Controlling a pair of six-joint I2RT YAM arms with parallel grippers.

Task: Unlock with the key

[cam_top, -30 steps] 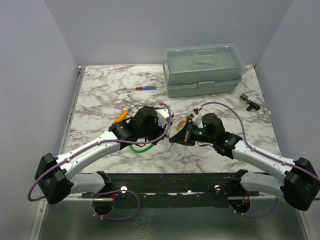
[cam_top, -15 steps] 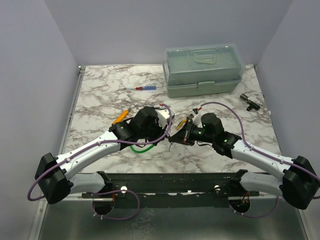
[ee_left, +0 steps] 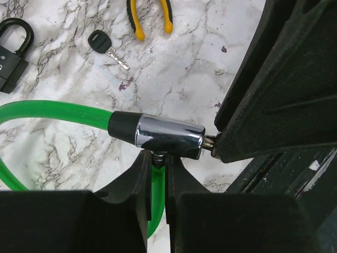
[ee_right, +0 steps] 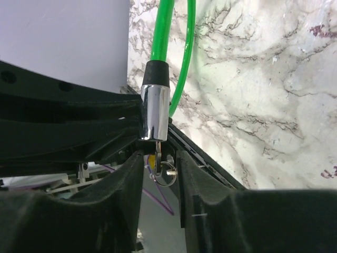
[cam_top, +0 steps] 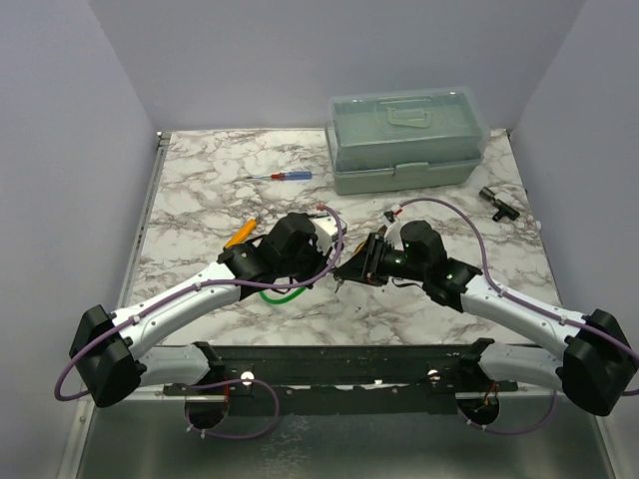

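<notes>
The step in hand seems to be the turning of a key in the cable lock (ee_left: pixel 168 136). The left end effector (ee_left: pixel 158 163) is closed on the green cable (ee_left: pixel 52 110) just under the chrome cylinder and holds it above the worktop (ee_left: pixel 200 63). The right end effector (ee_right: pixel 159 161) stands at the open end of the cylinder. Between its fingers a small key with a wire ring (ee_right: pixel 164 171) sits in the keyhole. I cannot tell whether the fingers press on this key or only stand around it.

The key (ee_left: pixel 108 50) with the dark round head lies flat on the worktop, apart from both arms. It is just beside the yellow handles of the pliers (ee_left: pixel 135 23), between them and a black padlock (ee_left: pixel 10 58), on the left half of the scene.

In my judgement, the next move asks for a firm hold on the inserted key and a rotation of the right wrist. Meanwhile the left arm must keep the cylinder from turning. If the hold is loose, the key may slip out.
</notes>
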